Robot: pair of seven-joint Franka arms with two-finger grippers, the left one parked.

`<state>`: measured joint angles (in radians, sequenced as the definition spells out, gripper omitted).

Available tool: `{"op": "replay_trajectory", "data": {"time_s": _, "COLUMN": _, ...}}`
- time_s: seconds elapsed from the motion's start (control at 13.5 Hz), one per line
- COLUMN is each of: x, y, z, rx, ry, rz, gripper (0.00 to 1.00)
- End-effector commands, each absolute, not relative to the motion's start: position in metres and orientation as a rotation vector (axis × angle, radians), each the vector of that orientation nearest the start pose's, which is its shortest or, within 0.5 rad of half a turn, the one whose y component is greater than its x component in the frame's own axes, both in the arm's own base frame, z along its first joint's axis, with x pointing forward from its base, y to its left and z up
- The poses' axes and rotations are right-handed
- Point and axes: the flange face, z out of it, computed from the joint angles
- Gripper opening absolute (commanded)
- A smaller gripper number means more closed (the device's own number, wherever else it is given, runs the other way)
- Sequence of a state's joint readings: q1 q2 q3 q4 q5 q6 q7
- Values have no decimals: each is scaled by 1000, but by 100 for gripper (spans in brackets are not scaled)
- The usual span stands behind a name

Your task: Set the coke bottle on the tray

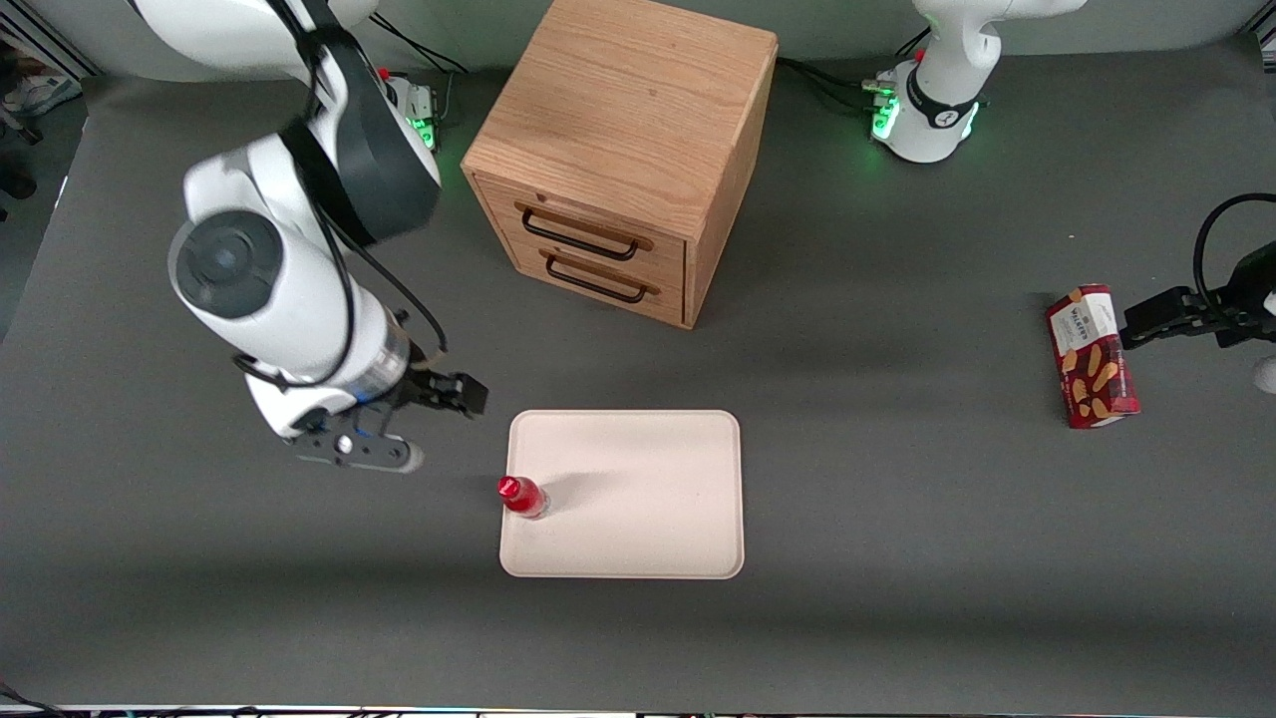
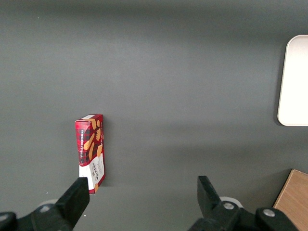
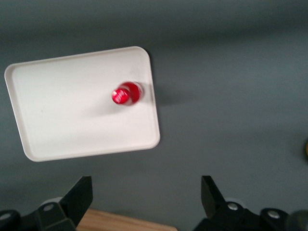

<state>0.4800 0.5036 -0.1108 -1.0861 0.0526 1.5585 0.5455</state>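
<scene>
The tool (image 1: 399, 454) hangs above the bare desk (image 1: 249, 598), off the tray's edge toward the working arm's end. In the right wrist view its two fingers (image 3: 82, 195) stand wide apart, with nothing between them and nothing in contact with either pad.

The coke bottle (image 1: 522, 496) stands upright on the tray (image 1: 638, 519), cap upward, close against the rim on the edge nearest the tool. Taking the tray's centre as the dial in the front view, the coke bottle sits at about 9 o'clock. In the right wrist view the coke bottle (image 3: 126, 93) is inside the raised rim, near one short edge of the tray (image 3: 57, 115) and clear of the corners. The tool and the coke bottle are apart, with a strip of desk between them.

The remainder of the tray surface carries nothing. Open desk surrounds the tray on all four edges.

A wooden drawer cabinet (image 1: 628, 150) stands at about 12 o'clock from the tray, farther from the front camera, with its two handled drawer fronts (image 1: 588, 261) turned toward the tray and a band of desk between them.

A red snack box (image 1: 1093, 356) lies toward the parked arm's end of the desk, well apart from the tray.
</scene>
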Motion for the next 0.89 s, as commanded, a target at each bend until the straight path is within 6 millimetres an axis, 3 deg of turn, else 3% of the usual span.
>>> {"op": "replay_trajectory", "data": {"time_s": 0.0, "x": 605, "y": 252, "z": 591, "rx": -3158, "ry": 273, "rz": 63, "gripper": 100}}
{"op": "replay_trajectory", "data": {"time_s": 0.15, "x": 581, "y": 236, "z": 629, "rx": -3160, "ry": 283, "rz": 102, "gripper": 100}}
{"op": "replay_trajectory", "data": {"time_s": 0.3, "x": 565, "y": 227, "z": 653, "rx": -3153, "ry": 287, "rz": 102, "gripper": 100}}
{"op": "replay_trajectory", "data": {"time_s": 0.52, "x": 566, "y": 197, "z": 663, "rx": -3138, "ry": 228, "rz": 116, "gripper": 100}}
{"op": "replay_trajectory", "data": {"time_s": 0.82, "x": 557, "y": 117, "z": 679, "rx": -3115, "ry": 62, "rz": 159, "gripper": 100}}
